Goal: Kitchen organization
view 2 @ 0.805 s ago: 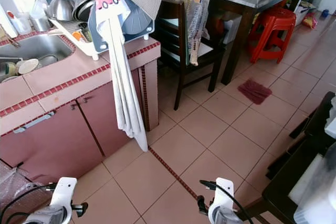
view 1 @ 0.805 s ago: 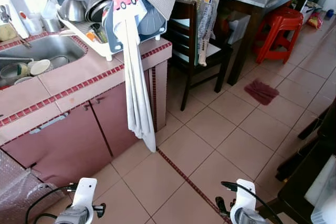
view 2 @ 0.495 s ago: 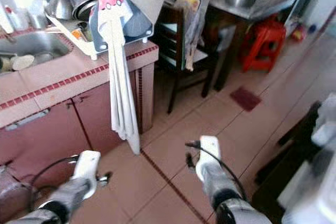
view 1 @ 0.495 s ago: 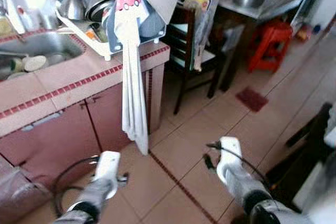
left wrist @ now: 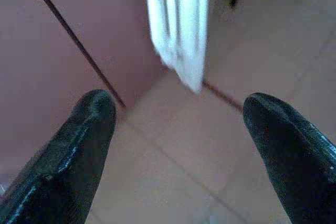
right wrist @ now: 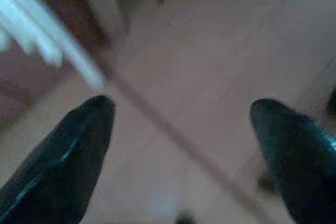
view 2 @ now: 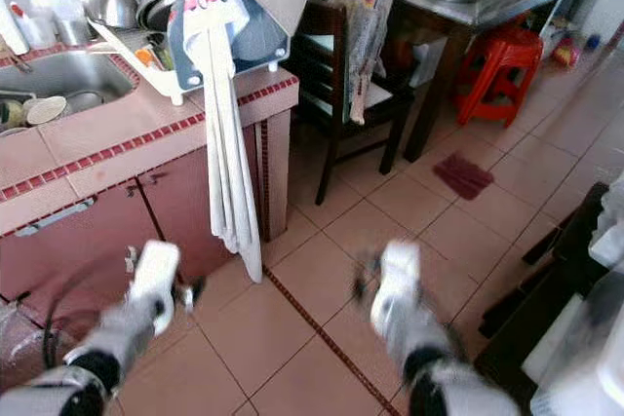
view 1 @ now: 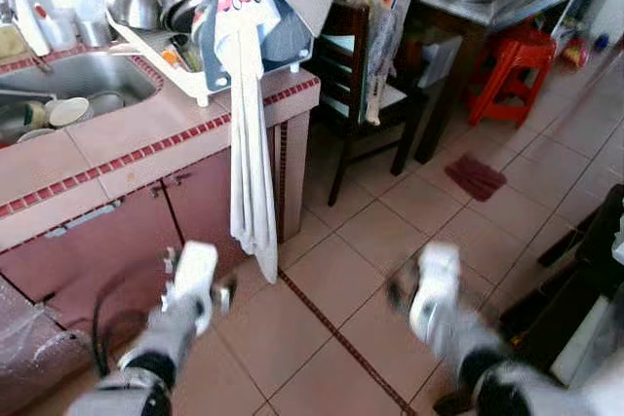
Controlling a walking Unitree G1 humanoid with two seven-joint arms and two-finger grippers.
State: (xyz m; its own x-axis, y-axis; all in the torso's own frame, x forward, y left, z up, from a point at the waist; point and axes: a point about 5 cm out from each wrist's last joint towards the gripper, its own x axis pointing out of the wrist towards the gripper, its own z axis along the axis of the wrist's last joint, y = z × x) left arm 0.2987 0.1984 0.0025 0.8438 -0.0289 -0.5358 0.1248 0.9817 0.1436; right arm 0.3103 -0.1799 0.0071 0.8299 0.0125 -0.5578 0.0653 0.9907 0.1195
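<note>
- Left gripper (left wrist: 176, 114): fingers wide apart, empty, above the tiled floor (view 1: 390, 241), facing the cabinet (view 1: 117, 241).
- Right gripper (right wrist: 181, 116): fingers wide apart, empty, over the floor; blurred.
- Towel (view 1: 249, 153) hangs from the dish rack (view 1: 195, 36) at the counter (view 1: 146, 133) end.
- Sink (view 1: 68, 85) holds dishes.

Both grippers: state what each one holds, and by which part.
Nothing is held. The left gripper and right gripper are both open with only tiled floor between their fingers.
</note>
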